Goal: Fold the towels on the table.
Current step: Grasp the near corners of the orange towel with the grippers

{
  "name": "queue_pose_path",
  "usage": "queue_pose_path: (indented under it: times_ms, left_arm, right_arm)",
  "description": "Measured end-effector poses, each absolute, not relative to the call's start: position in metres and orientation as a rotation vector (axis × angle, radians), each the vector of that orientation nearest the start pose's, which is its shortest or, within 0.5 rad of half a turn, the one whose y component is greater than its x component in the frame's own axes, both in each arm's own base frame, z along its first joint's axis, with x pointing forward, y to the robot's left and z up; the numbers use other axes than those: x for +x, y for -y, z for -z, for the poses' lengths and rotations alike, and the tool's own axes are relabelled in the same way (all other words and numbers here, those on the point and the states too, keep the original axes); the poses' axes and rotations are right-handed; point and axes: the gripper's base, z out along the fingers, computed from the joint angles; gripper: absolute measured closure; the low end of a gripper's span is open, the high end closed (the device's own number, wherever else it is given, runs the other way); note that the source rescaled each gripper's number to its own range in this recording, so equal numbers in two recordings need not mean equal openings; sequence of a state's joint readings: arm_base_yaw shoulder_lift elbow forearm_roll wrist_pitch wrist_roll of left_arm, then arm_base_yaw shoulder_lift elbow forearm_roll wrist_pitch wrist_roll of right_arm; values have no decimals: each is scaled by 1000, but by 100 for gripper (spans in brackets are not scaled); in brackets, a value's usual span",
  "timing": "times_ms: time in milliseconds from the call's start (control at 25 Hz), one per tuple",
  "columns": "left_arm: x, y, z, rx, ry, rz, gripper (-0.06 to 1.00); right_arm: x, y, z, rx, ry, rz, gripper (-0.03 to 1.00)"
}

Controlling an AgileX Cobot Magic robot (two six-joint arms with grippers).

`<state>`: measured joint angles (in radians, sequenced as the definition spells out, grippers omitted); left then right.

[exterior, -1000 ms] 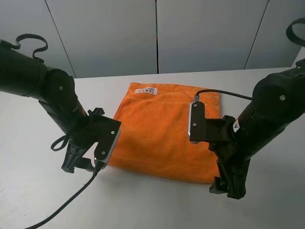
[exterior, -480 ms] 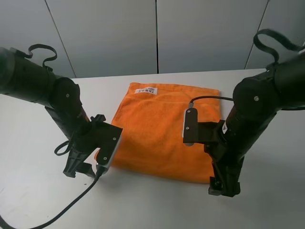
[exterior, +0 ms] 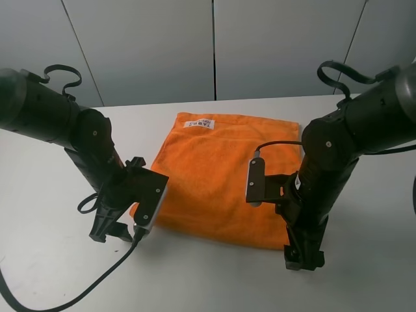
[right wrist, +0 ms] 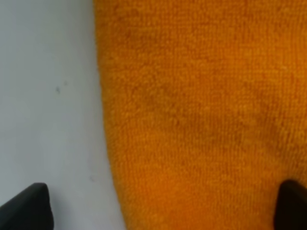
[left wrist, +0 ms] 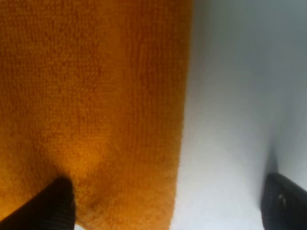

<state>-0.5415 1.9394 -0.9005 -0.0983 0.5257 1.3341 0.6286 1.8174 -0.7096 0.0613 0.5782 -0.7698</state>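
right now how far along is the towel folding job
Done: no fold shows; the towel lies flat on the table, label at the far edge. In hand: the left hand and right hand are down at its near corners, open, each straddling the towel's edge, gripping nothing yet. To do: likely pinching those corners, carrying them over toward the label edge, then any further folds.
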Motion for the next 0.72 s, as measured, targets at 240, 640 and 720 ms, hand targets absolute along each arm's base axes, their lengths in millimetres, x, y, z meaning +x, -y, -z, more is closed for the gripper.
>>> queue_pose_path:
  times_ms: [240,640,720]
  left_arm:
    - [263,165,-89,-2523,2052,-37,-6]
    - [264,167,-89,-2509,2109,-53,-6]
    - [264,167,-90,-2508,2112,-53,-6]
  right_arm:
    - [204,-154,-88,-1981,-2490,-54,-3]
    - [206,-156,-85,-1964,-2501,-52,-3]
    - [206,-156,-85,-1963,-2499,-52,-3]
